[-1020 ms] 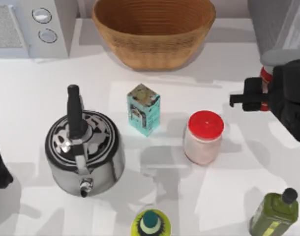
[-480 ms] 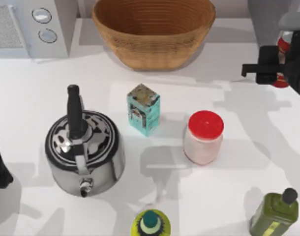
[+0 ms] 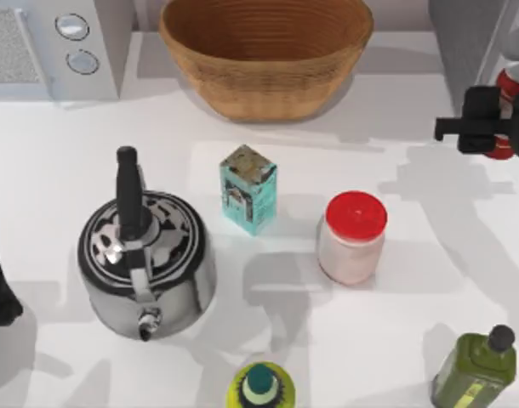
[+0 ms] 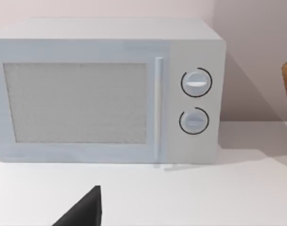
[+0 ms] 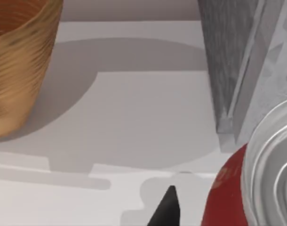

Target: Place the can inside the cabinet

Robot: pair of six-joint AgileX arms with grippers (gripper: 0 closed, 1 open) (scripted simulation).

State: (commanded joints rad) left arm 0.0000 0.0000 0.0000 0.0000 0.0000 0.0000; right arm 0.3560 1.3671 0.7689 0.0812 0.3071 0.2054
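**Red can held at the table's right edge, beside the grey cabinet**

Red and silver, the can (image 3: 508, 115) sits at the far right of the top view, clamped in the right gripper (image 3: 498, 127), whose black body reaches in from the right edge. It is above the table's back right part, just beside the cabinet (image 3: 464, 34), which fills the top right corner. A woven basket (image 3: 266, 51) stands at the back centre and a white microwave (image 3: 55, 47) at the back left. On the white table (image 3: 55, 153) are a steel kettle (image 3: 145, 255) with a black handle, a teal carton (image 3: 248, 189), a red-lidded jar (image 3: 353, 238), a green oil bottle (image 3: 476, 370) at the front right and a yellow-green bottle (image 3: 261, 387) at the front edge. The left arm is parked at the left edge.

From the left wrist, the microwave (image 4: 106, 89) faces the camera with its two round knobs, and a dark tip of the left gripper (image 4: 84, 212) shows; whether its fingers are apart or together cannot be told.

From the right wrist, the can (image 5: 256, 183) is close, its silver top and red side large, with one black fingertip (image 5: 167, 209) beside it. The cabinet's (image 5: 237, 61) speckled side and pale door frame stand just behind the can, and the basket (image 5: 19, 61) is well apart from it.
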